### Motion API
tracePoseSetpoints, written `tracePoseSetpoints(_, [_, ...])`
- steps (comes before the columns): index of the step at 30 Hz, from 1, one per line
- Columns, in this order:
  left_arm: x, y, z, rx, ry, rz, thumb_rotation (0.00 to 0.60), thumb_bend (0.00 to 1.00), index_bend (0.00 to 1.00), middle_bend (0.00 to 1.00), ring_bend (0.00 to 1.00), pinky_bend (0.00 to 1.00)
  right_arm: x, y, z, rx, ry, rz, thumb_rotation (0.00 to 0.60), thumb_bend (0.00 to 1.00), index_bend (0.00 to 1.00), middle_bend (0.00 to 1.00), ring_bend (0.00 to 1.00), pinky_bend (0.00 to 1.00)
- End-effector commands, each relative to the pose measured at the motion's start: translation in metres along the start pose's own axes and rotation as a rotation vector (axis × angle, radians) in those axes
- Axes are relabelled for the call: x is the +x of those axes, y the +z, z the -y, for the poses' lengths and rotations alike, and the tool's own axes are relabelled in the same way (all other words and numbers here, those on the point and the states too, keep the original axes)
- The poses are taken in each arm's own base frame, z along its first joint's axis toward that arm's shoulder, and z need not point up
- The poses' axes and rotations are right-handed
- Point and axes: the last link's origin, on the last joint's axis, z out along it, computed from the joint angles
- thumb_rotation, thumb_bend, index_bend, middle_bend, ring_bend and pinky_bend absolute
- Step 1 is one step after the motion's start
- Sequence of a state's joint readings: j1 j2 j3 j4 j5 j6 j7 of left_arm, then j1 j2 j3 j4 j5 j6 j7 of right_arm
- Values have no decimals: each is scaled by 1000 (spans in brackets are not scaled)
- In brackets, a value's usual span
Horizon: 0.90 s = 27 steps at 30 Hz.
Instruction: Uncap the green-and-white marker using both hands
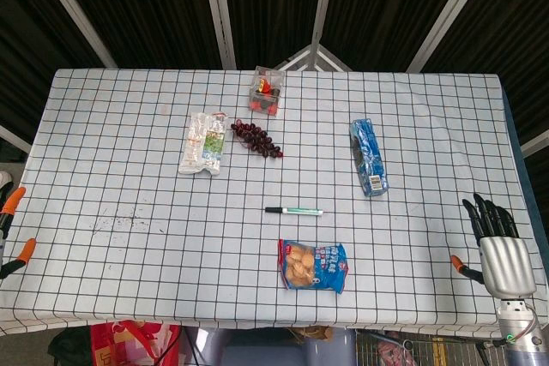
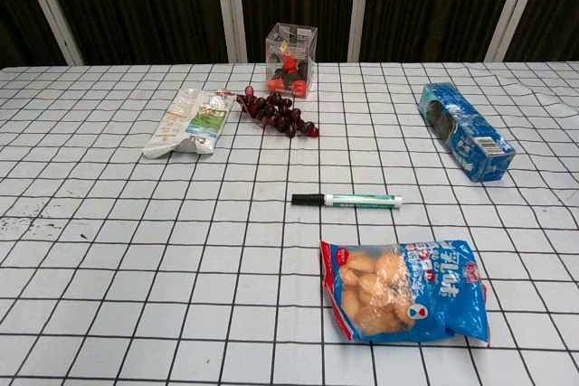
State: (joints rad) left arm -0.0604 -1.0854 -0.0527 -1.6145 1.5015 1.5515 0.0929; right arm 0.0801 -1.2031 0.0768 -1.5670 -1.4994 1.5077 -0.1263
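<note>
The green-and-white marker [image 1: 294,211] [image 2: 348,200] lies flat near the middle of the checked table, its black cap end pointing left. Neither hand touches it. My right hand [image 1: 499,246] hovers at the table's right front edge, far right of the marker, its fingers stretched out and apart and holding nothing. Of my left hand, only orange-tipped parts [image 1: 12,227] show at the left edge of the head view, so its pose is unclear. The chest view shows neither hand.
A blue bag of snacks [image 1: 313,265] [image 2: 404,290] lies just in front of the marker. A blue packet [image 1: 368,157] [image 2: 464,130] is at the right. At the back are a white pouch [image 1: 202,142], dark grapes [image 1: 256,139] and a clear box [image 1: 267,92].
</note>
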Motion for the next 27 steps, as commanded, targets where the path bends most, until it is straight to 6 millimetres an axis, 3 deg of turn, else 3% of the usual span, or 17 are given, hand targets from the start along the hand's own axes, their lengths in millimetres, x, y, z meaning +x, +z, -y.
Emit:
tracePoseSetpoints(1, [-1,0,0,-1,3,1,600,467,0,0,0,34,0,0,0,-1,-5,4,600,189,78,19,59,118])
tracePoseSetpoints(16, [2,0,-3,-14,5,-18,600,467,0,0,0,34,-2,-2,1,-7,-6,21,600,189,116,19,60,118])
tracePoseSetpoints(27, [2,0,-6,-18,-6,-25,600,467,0,0,0,34,-9,6,28,23,38,37,600,189,170,18,60,96])
